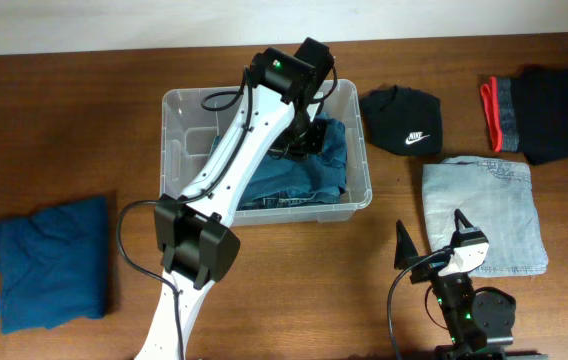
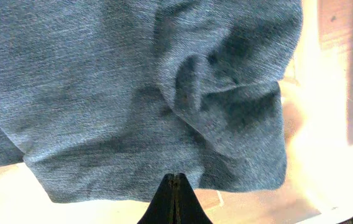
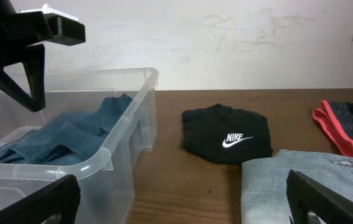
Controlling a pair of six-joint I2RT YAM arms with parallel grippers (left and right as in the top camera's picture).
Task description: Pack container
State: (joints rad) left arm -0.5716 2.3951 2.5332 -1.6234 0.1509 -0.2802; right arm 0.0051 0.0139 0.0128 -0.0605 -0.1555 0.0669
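Note:
The clear plastic container [image 1: 179, 105] stands at the middle back of the table and holds a crumpled blue denim garment [image 1: 309, 180]. My left arm reaches into it from above; its gripper [image 1: 309, 135] is over the denim at the bin's back right. In the left wrist view the jaws [image 2: 174, 182] are shut, tips together, just above the denim [image 2: 133, 93], with no cloth seen between them. My right gripper [image 1: 432, 238] is open and empty near the table's front, to the right of the container [image 3: 96, 165].
A black Nike garment [image 1: 402, 120] lies right of the bin. Folded light denim [image 1: 484, 215] lies by my right gripper. A black, grey and red garment [image 1: 534, 115] is at the back right. A blue shirt [image 1: 49, 260] lies at the far left.

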